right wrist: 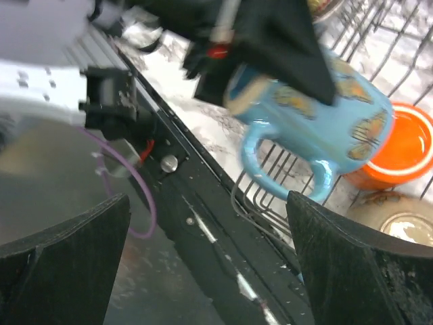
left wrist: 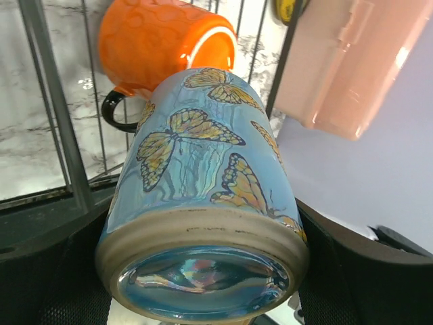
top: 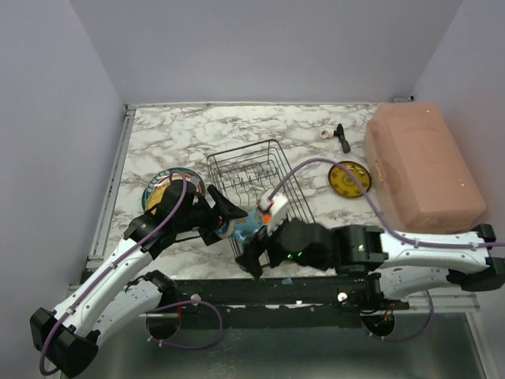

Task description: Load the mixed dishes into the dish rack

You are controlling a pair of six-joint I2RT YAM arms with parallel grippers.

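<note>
The left tool (top: 230,219) is pinching the blue mug (right wrist: 318,115), which lies tilted on its side at the near end of the dish rack (top: 245,166), base toward the left wrist camera and handle hanging down over the rack's near wires. Just beyond it, touching or nearly so, the orange mug (left wrist: 162,44) stands upside down among the wires, crowding the spot. The right tool (right wrist: 206,203) hovers close in front with its fingers spread and nothing between them. The overhead view shows the rest of the worktop (top: 181,134): stacked plates (top: 170,185) partly under the left arm, the small yellow plate (top: 349,178) right of the rack, the pink box (top: 422,166) beyond it, and a small black implement (top: 342,138) farther back. Only the right wrist view shows a bowl (right wrist: 399,227) beside the orange mug.
</note>
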